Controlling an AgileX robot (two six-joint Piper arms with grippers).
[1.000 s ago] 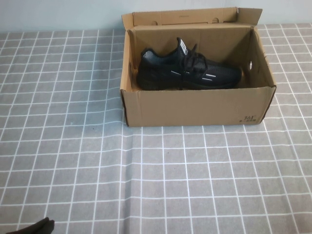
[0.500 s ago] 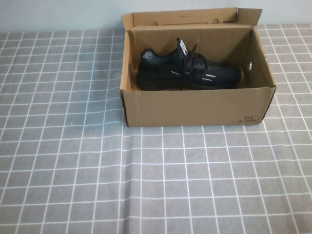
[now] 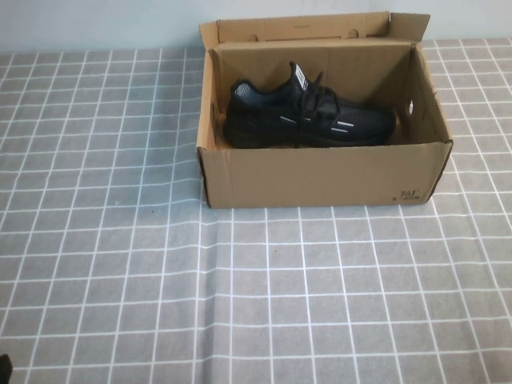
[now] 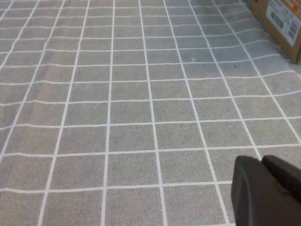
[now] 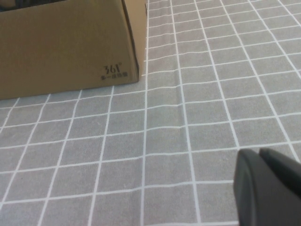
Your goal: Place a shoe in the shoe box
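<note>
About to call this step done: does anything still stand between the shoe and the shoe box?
No. The shoe already lies inside the open shoe box, lid flap up. The left gripper and right gripper each hover over bare checked cloth, both shut and holding nothing.

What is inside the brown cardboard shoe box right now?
One black mesh sneaker lies inside the brown cardboard shoe box, toe toward the robot's right. The front wall covers its sole and the box floor. Left gripper and right gripper hang above the cloth.

Shoe box [image 3: 320, 172] walls ring the shoe [image 3: 308, 116]; open above, bare tablecloth [image 3: 240, 296] around.
</note>
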